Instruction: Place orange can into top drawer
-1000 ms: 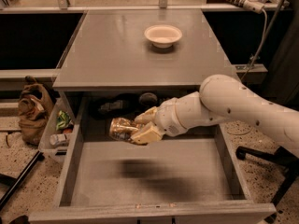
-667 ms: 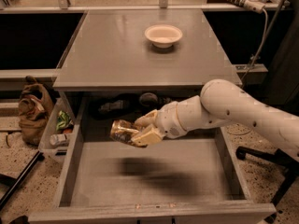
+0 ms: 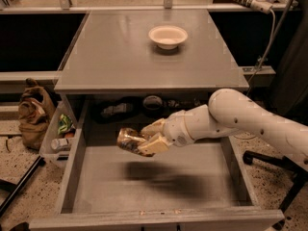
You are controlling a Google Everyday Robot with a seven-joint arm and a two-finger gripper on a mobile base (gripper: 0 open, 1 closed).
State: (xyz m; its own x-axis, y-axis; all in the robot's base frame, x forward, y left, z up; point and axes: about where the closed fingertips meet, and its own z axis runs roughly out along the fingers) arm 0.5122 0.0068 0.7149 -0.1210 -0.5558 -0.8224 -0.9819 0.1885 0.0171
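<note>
Tan two-finger gripper [image 3: 147, 137] clasps the dented orange-gold metal can [image 3: 126, 138], sideways, above the ten o'clock region of the wide grey metal top drawer [image 3: 159, 219]; released from this height, the can might bounce or roll.

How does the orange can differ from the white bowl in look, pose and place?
The orange can is shiny and dented; the white bowl is plain and smooth. The can lies on its side in the air, gripped by the pincer above the open top drawer; the bowl stands upright on the cabinet top, untouched. Both are small containers.
</note>
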